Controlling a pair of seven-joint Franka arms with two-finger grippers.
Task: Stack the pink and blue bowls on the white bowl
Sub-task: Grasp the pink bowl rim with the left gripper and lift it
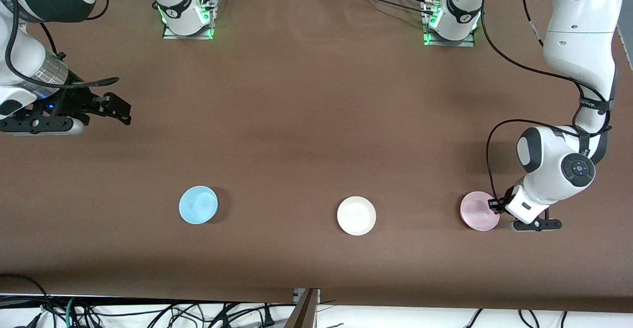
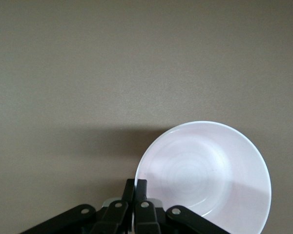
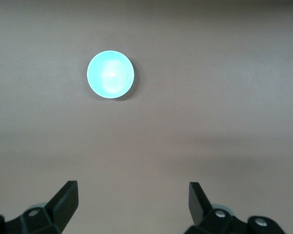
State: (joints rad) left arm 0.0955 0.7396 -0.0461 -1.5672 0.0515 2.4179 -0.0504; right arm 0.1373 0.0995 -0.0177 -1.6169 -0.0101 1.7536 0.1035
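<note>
- Pinching the pink bowl's [image 1: 478, 210] rim, my left gripper [image 1: 495, 205] is clamped at the left arm's end of the table.
- My right gripper [image 1: 114, 106] waits, fingers apart.
- White bowl [image 1: 356, 215] sits between pink and blue bowl [image 1: 198, 205].

1. A wide table [image 1: 306, 120] is seen, covered from end to end by a plain brown cloth with a matte surface.
2. Soft, broad shadows are cast on the cloth, and the middle of it is lit more evenly.
3. Green lights [image 1: 211, 33] are seen glowing at two metal plates [image 1: 170, 33] fixed along the edge of the table farthest from the front camera.
4. Black cables [image 1: 376, 1] are laid across the cloth near that edge.
5. Below the edge nearest to the front camera, a white floor [image 1: 420, 318] is shown, and many dark cables [image 1: 99, 313] are spread on it.
6. A dark post [image 1: 304, 310] is seen under the middle of that edge.
</note>
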